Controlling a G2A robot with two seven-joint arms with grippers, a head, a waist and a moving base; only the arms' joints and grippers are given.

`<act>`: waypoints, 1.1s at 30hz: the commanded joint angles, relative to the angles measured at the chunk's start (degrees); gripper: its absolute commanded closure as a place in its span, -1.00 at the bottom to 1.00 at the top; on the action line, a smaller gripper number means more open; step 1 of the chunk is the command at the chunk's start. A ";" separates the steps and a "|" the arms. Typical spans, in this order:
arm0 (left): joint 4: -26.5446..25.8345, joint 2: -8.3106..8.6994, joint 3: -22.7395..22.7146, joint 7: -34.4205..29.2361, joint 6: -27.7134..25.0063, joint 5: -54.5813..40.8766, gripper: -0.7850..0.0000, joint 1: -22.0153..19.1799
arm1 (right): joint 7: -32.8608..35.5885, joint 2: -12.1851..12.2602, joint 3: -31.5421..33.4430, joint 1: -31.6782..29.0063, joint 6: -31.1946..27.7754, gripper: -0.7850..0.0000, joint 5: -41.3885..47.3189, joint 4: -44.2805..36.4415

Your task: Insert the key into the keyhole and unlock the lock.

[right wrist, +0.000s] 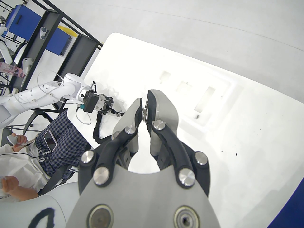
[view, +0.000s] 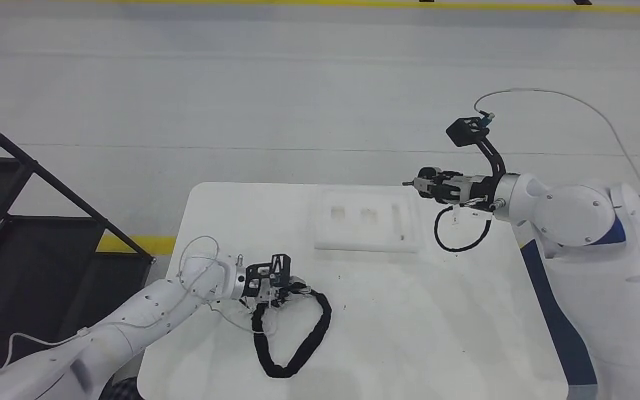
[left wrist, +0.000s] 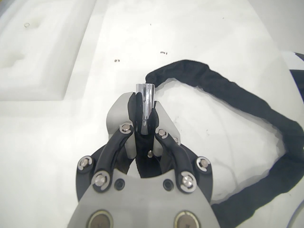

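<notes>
One white table (view: 450, 330) carried the work, with a foam tray (view: 365, 222) near the middle of the top view. At the lower left of that view lay the cable lock (left wrist: 237, 90), its black sleeve looped on the table. The left claw (view: 283, 280) was pressed tight on the chrome lock barrel (left wrist: 146, 98). At the upper right, beyond the tray and well apart from the lock, the right claw (right wrist: 144, 102) pinched a thin metal sliver, seemingly the key (right wrist: 144, 115). Both parts looked gripped, and insertion had not begun. The next move likely called for lifting the lock and carrying it up toward the key, then lining the key up with the keyhole, whose face could not be seen.
</notes>
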 commanded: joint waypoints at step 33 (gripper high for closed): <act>-14.19 -3.85 -9.57 1.39 -11.56 -18.83 1.00 -5.36 | 11.55 0.34 -2.04 3.77 8.20 1.00 22.76 -6.16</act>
